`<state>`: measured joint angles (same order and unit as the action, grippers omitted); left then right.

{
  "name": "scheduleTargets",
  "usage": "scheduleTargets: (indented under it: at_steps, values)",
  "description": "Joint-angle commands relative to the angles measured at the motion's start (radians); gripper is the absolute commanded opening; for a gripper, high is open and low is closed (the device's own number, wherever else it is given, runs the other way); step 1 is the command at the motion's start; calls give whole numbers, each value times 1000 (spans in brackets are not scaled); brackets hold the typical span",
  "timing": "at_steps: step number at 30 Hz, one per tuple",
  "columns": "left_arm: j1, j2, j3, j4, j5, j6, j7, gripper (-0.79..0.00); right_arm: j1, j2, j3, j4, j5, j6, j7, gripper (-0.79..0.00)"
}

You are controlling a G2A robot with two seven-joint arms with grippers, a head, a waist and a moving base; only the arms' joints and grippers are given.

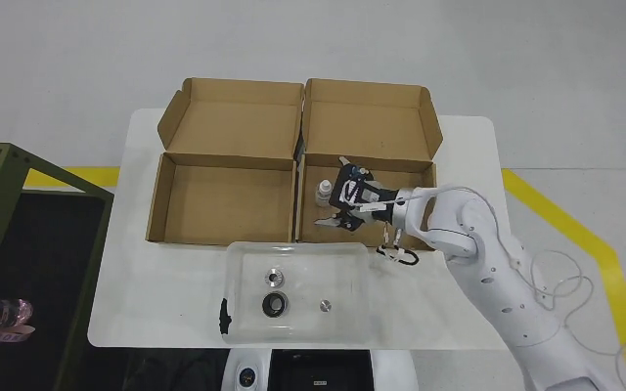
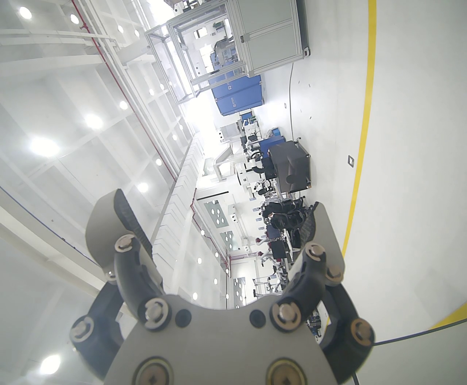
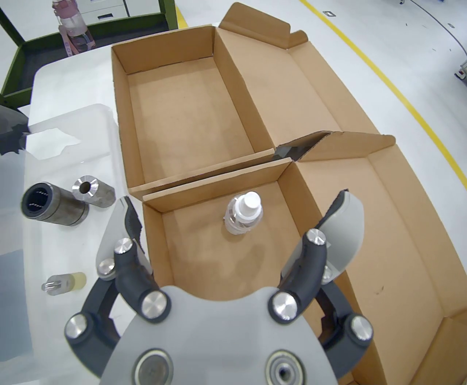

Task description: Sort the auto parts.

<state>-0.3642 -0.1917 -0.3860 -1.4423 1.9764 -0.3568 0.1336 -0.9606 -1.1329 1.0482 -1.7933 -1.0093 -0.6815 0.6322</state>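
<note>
A small white bottle (image 1: 324, 191) (image 3: 243, 213) stands upright on the floor of the right cardboard box (image 1: 391, 210) (image 3: 383, 226), near its corner beside the left box. My right gripper (image 1: 334, 194) (image 3: 237, 215) hovers over that corner, open, both fingers well above the bottle and neither touching it. The left cardboard box (image 1: 225, 205) (image 3: 189, 109) holds nothing. A clear tray (image 1: 293, 248) (image 3: 91, 109) holds a dark linear bearing (image 1: 275, 305) (image 3: 51, 204), a metal bushing (image 1: 274, 278) (image 3: 91, 189) and a small pin (image 1: 325, 305) (image 3: 64, 282). My left gripper (image 2: 217, 204) is open, aimed out across the hall.
Both boxes have their lids folded back toward the table's far edge. A dark green cart (image 1: 39, 186) stands left of the table with a pink bottle (image 3: 74, 31) in it. Bare white tabletop (image 1: 127, 283) lies left of the tray.
</note>
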Motion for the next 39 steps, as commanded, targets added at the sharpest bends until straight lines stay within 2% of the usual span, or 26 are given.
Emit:
scheduleTargets:
  at_steps: [1, 11, 19, 26, 39]
  values:
    - [0, 0, 0, 0, 0, 0, 0, 0, -16, 5, 10, -40, 9, -6, 23, 0]
    - [0, 0, 0, 0, 0, 0, 0, 0, -133, 28, 41, -196, -16, -34, 70, 0]
    - [0, 0, 0, 0, 0, 0, 0, 0, -240, 47, 50, -294, -92, -81, 57, 0]
    - [0, 0, 0, 0, 0, 0, 0, 0, -302, 57, 26, -335, -158, -103, 61, 0]
    - [0, 0, 0, 0, 0, 0, 0, 0, -358, 69, -32, -370, -268, -123, 104, 0]
